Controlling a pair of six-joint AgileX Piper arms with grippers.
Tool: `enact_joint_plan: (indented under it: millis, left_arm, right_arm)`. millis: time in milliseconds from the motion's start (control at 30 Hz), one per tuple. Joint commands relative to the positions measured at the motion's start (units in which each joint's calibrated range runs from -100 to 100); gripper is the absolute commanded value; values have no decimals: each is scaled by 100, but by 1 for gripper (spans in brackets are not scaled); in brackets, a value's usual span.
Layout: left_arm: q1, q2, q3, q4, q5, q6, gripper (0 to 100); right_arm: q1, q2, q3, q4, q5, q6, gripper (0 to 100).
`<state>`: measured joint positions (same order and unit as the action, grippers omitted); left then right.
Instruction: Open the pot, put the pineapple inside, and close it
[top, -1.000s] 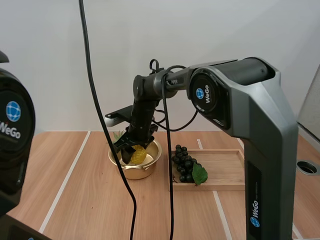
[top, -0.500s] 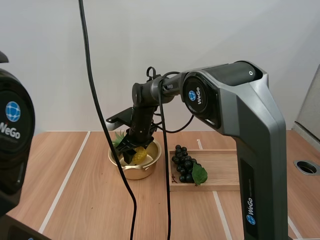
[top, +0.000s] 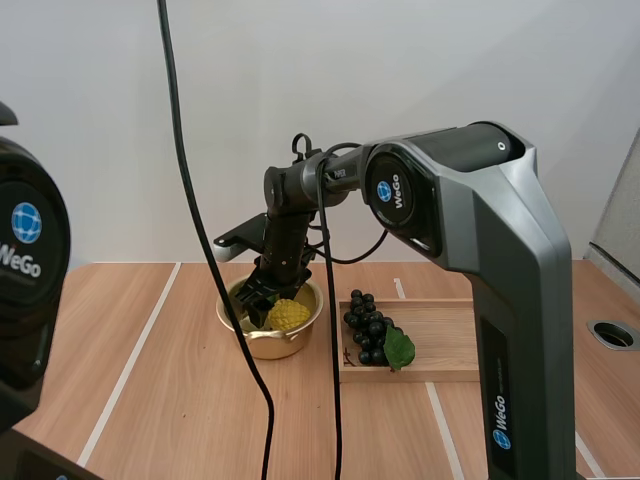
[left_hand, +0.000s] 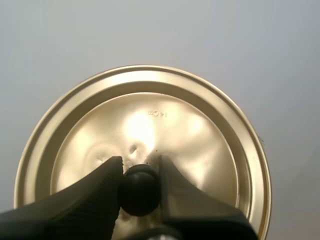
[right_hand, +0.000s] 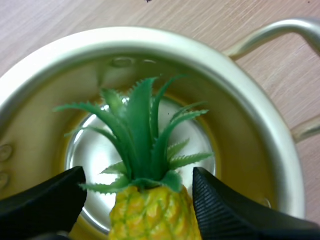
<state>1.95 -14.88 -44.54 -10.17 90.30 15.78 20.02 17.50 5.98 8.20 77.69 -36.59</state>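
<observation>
The yellow pineapple (top: 287, 314) lies in the open gold pot (top: 240, 325) on the table. My right gripper (top: 258, 297) hangs just over the pot's left side. In the right wrist view its fingers stand apart on either side of the pineapple (right_hand: 155, 210), whose green crown points across the pot's (right_hand: 260, 115) shiny bottom; right gripper (right_hand: 139, 175) is open. My left gripper (left_hand: 140, 172) is shut on the black knob (left_hand: 140, 190) of the gold lid (left_hand: 150, 120), held up in the air.
A wooden tray (top: 450, 335) sits right of the pot, with a bunch of dark grapes (top: 368, 325) at its left end. Bare wooden table lies in front of and left of the pot.
The right gripper lowered the pineapple into the pot and spread its fingers; the pineapple now rests in the pot and the gripper sits slightly lower.
</observation>
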Motion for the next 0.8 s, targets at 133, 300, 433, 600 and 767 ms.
enact_joint_plan:
  millis: [133, 300, 433, 600, 767]
  left_arm:
    - [1, -12, -34, 34, -3, -32, 0]
    - [1, -12, -34, 142, -3, -32, 0]
    - [1, -12, -34, 182, 14, -32, 0]
    - [1, -12, -34, 182, 99, -32, 0]
    - [1, -12, -34, 182, 99, -32, 0]
  right_arm:
    - [4, -48, -47, -32, -40, -37, 100]
    - [4, -48, -47, -32, -237, -37, 100]
    - [4, -162, -47, -136, -311, -47, 100]
    - [4, -521, -47, -374, -288, 5, 100]
    - [4, -1177, -47, -374, -380, 5, 100]
